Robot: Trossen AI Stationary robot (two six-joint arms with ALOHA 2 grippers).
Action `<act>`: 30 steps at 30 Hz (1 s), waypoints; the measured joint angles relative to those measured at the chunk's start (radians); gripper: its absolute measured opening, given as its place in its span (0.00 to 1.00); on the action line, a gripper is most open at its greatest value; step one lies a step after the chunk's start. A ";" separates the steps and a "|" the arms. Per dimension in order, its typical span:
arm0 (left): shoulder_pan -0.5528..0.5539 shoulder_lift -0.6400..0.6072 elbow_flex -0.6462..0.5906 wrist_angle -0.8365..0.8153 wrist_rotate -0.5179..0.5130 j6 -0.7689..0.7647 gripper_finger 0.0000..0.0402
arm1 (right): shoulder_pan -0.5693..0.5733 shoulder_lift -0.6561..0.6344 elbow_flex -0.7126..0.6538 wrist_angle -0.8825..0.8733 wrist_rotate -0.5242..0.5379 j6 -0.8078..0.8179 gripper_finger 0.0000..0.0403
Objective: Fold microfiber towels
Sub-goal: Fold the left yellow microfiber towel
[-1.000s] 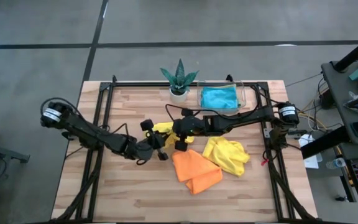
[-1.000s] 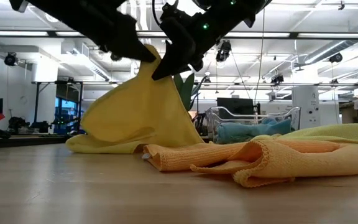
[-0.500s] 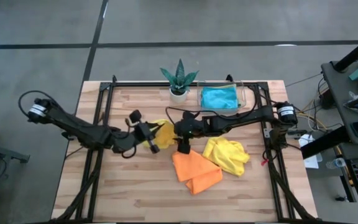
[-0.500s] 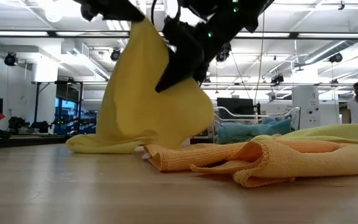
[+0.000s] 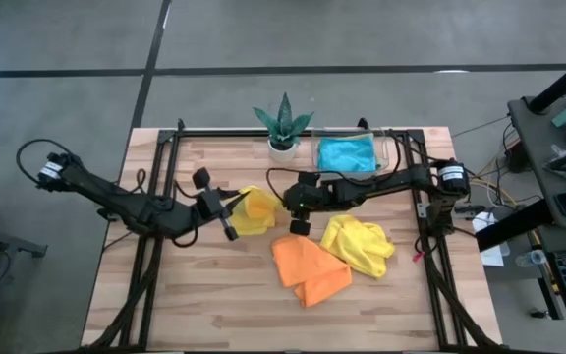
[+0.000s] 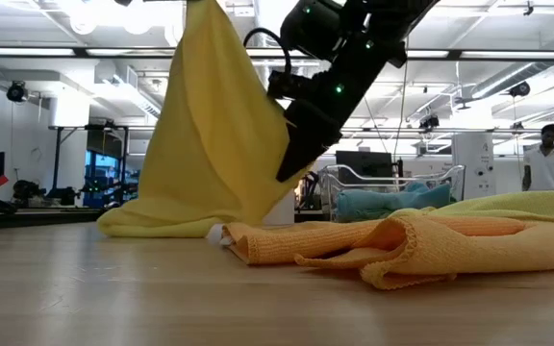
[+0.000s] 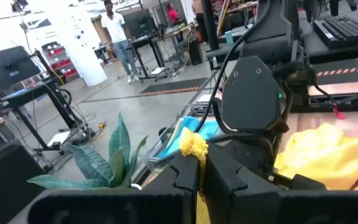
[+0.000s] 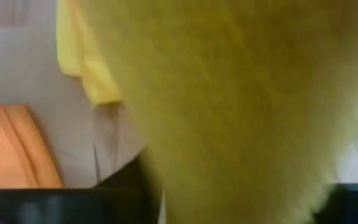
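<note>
Hanging near the worktop's middle from the left gripper [image 7: 197, 171], jaws pinched on its corner, one yellow towel [image 5: 254, 209] remains unfolded, right gripper [image 5: 298, 206] beside it, jaws unreadable; orange towel [image 5: 308, 267] also rumpled.

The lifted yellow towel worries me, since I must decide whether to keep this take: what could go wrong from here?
1. The left pincer pinches only a small corner of the yellow towel, so it may slip out.
2. The right pincer hangs close against that towel and could snag it.
3. The towel's lower edge lies by the orange towel, which might get dragged along.
</note>
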 joint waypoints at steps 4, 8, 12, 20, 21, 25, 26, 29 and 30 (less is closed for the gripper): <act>0.000 -0.029 -0.001 0.001 0.000 0.043 0.00 | 0.002 -0.002 0.010 0.002 -0.001 -0.039 0.07; 0.000 -0.060 -0.001 -0.002 0.000 0.077 0.00 | 0.002 -0.008 0.069 -0.038 -0.002 -0.097 0.03; 0.000 -0.112 0.007 -0.002 0.002 0.139 0.00 | 0.002 -0.019 0.167 -0.154 0.039 -0.200 0.02; 0.004 -0.242 0.048 -0.071 0.060 0.236 0.00 | -0.016 -0.037 0.385 -0.307 0.326 -0.415 0.02; 0.005 -0.257 0.053 -0.073 0.079 0.250 0.00 | -0.023 -0.038 0.414 -0.323 0.337 -0.431 0.02; 0.005 -0.308 0.072 -0.076 0.163 0.281 0.00 | -0.066 -0.039 0.520 -0.388 0.338 -0.477 0.02; 0.005 -0.318 0.073 -0.078 0.166 0.291 0.00 | -0.076 -0.039 0.543 -0.401 0.338 -0.485 0.02; 0.005 -0.354 0.074 -0.088 0.165 0.305 0.00 | -0.108 -0.039 0.614 -0.468 0.337 -0.501 0.02; 0.005 -0.363 0.074 -0.103 0.165 0.305 0.00 | -0.117 -0.039 0.640 -0.500 0.333 -0.501 0.02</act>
